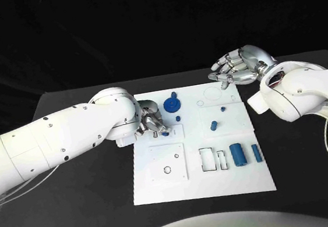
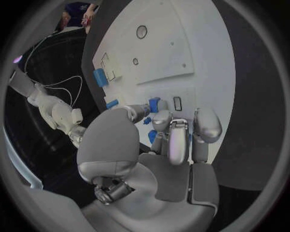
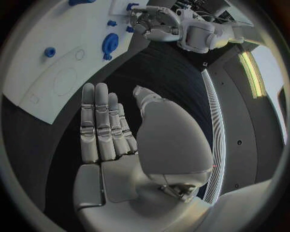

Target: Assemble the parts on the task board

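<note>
White plate: the task board [image 1: 168,189] lies flat in the middle of the black table [image 1: 80,222].
Left hand: the left hand [image 1: 151,120] rests at the board's left edge, fingers curled down; the left wrist view shows a small blue part [image 2: 154,104] pinched at the fingertips [image 2: 158,121], just above the board.
Right hand: the right hand [image 1: 238,68] hovers beyond the board's far right corner, off the plate; the right wrist view shows its fingers [image 3: 103,121] straight and side by side, thumb apart, nothing in it.
Blue disc: a round part [image 1: 172,105] sits near the board's far edge, just beside the left hand.
Blue cylinders: a thick one [image 1: 238,155] and a thin one [image 1: 257,153] lie side by side near the board's right edge.
Small blue piece: a short part [image 1: 214,124] lies mid-board, well apart from both hands.
</note>
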Controlling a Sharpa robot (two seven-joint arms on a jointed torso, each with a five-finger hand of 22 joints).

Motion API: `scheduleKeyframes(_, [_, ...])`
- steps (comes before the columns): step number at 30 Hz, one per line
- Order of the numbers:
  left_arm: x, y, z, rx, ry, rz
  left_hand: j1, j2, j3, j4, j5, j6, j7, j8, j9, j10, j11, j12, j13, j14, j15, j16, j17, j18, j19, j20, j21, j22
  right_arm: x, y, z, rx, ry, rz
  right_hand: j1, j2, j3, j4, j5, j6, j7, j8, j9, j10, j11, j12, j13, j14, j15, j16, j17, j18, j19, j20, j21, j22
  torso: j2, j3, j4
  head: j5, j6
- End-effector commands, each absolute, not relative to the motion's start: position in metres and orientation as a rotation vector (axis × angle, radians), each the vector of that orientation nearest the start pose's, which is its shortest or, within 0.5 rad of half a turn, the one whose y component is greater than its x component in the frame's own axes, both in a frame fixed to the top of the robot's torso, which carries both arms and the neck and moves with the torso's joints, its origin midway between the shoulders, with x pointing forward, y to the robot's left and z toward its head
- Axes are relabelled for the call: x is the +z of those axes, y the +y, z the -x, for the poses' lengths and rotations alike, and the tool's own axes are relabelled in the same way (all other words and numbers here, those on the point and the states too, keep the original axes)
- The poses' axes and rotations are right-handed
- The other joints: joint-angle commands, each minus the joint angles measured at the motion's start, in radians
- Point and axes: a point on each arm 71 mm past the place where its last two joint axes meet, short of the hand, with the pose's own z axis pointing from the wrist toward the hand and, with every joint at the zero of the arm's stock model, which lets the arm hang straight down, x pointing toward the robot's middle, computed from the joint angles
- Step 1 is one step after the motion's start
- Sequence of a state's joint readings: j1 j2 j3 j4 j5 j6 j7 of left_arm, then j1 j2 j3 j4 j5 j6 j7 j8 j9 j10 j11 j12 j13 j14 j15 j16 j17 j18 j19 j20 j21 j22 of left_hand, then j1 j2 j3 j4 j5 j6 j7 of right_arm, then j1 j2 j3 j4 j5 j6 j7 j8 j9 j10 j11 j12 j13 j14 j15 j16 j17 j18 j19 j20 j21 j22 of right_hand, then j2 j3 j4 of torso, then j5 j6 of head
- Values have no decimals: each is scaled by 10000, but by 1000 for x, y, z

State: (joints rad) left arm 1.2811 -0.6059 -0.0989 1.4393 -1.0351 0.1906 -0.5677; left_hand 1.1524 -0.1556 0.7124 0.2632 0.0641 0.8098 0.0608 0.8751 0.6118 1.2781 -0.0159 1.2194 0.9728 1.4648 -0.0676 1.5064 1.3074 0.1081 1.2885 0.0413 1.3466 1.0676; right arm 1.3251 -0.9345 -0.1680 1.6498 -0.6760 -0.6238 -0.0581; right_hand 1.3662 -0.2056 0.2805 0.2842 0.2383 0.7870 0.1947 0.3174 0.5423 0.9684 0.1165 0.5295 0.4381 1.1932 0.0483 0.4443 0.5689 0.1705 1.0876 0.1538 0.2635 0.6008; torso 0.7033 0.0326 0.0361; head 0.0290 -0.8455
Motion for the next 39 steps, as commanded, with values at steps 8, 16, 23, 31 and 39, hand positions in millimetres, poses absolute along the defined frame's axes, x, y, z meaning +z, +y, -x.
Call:
scheduleKeyframes(8, [-218, 114, -483, -4671, 24371, -263, -199, 29, 2384, -2296, 45, 76, -40, 64, 0, 125, -13, 65, 17, 671, -65, 50, 1073, -62, 66, -19, 45, 15, -163, -230, -473, 8979, 15835, -6447, 23, -111, 61, 9, -1, -81, 2, 78, 9, -44, 37, -25, -35, 7, 58, -46, 11, 105, 5, 64, -86, -31, 10, 3, 1, -11, -47])
scheduleKeyframes(16, [-221, 111, -484, -4659, 24497, -274, -295, 38, 2397, -2313, 40, 109, -56, 74, 10, 166, -25, 90, 53, 673, -74, 51, 1077, -66, 81, -27, 54, 37, -163, -229, -472, 9013, 15834, -6457, 23, -109, 62, 9, 0, -87, 4, 85, 9, -51, 40, -23, -56, 3, 61, -65, 12, 105, 5, 67, -100, -48, 4, 1, -2, -35, -67])
scheduleKeyframes(23, [-224, 111, -484, -4624, 24541, -240, -370, 53, 2396, -2316, 27, 130, -67, 80, 19, 174, -33, 81, 36, 674, -82, 51, 1077, -65, 79, -34, 50, 28, -163, -229, -472, 9061, 15855, -6508, 22, -109, 61, 9, -1, -95, 8, 92, 9, -58, 43, -22, -77, -2, 65, -85, 12, 105, 4, 71, -114, -66, -4, 2, 6, -51, -80])
scheduleKeyframes(31, [-224, 112, -485, -4597, 24501, -145, -699, 102, 2219, -2242, -77, 172, -106, 79, 45, 207, -58, 64, 11, 675, -103, 49, 1073, -68, 88, -55, 42, 34, -163, -229, -472, 9084, 15845, -6514, 14, -105, 59, 13, -2, -104, 12, 101, 9, -66, 49, -18, -105, -6, 70, -110, 14, 105, 5, 76, -134, -90, -1, -6, 8, -61, -65])
scheduleKeyframes(39, [-225, 115, -486, -4574, 24433, -21, -1563, -144, 846, -1586, -123, 341, -193, 0, 31, 180, -113, 48, -6, 676, -148, 46, 1071, -67, 87, -97, -15, -10, -163, -230, -472, 9096, 15854, -6510, -21, -108, 41, 24, -6, -123, 20, 121, 9, -79, 58, -6, -160, -12, 81, -160, 18, 104, 7, 86, -173, -139, -10, -8, 6, -60, -62])
